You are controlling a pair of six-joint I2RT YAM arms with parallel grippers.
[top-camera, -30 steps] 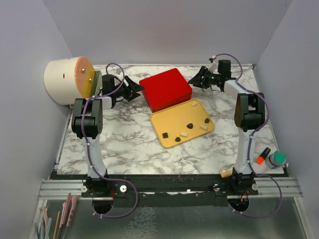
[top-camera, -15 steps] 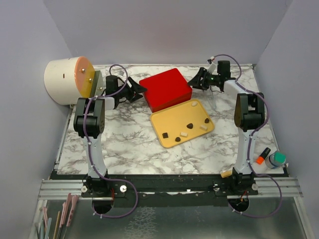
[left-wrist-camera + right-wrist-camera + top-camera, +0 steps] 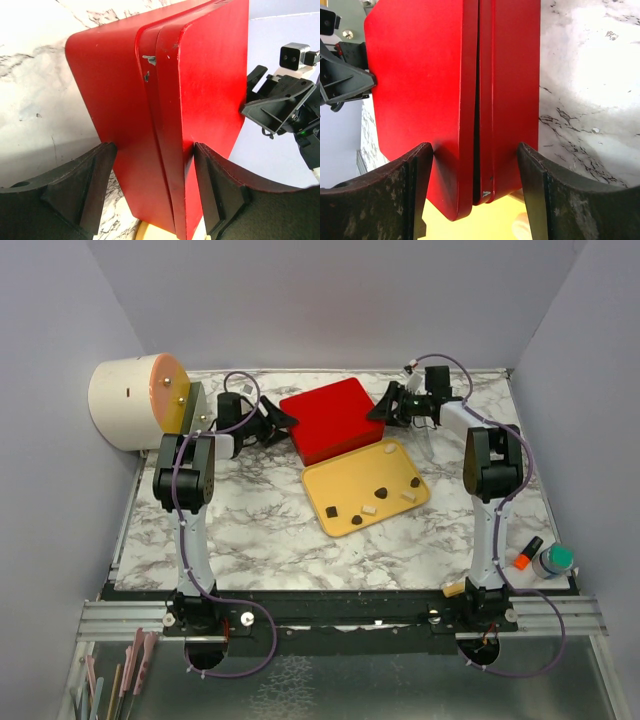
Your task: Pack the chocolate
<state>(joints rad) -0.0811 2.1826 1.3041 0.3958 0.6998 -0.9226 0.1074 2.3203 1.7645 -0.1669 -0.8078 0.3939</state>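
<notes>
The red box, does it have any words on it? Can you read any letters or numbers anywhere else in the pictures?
There is nothing to read in any view.
red box: plain red, with no words, only a few scuffs near the lid.
yellow tray: plain, no writing.
round cream drum: no writing shows.
orange marker and green-capped jar: too small to tell if they have labels.

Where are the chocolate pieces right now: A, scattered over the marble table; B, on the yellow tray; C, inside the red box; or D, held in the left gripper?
B: the top view shows the dark and cream chocolate pieces lying loose on the yellow tray, next to the red box.
</notes>
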